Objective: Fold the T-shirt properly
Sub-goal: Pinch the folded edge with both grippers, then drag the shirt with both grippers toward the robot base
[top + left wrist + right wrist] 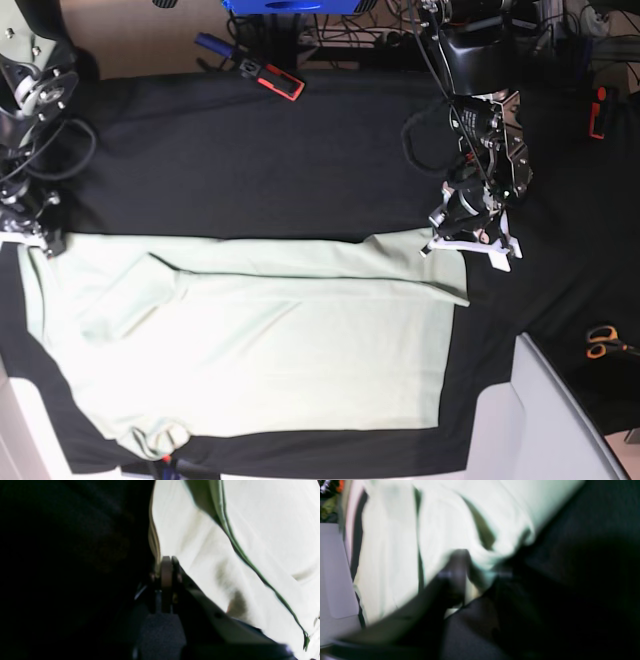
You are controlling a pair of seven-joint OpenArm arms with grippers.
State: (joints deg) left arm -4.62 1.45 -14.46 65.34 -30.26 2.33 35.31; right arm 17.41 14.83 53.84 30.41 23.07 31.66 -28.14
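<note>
The pale mint-green T-shirt (300, 340) lies spread across the black cloth (250, 160), its far edge folded over toward the middle. My left gripper (465, 243) is at the shirt's far right corner. In the left wrist view this gripper (167, 561) has its jaws pressed together on the edge of the T-shirt (225, 542). My right gripper (35, 243) is at the far left corner. The right wrist view is blurred; there the right gripper (480, 575) has a bunch of the T-shirt (445, 525) gathered between its dark fingers (457, 565).
Orange-handled scissors (602, 342) lie at the right edge. A red and black tool (283, 82) lies at the back of the cloth, with cables and gear behind it. Bare white table (545, 410) shows at the front right.
</note>
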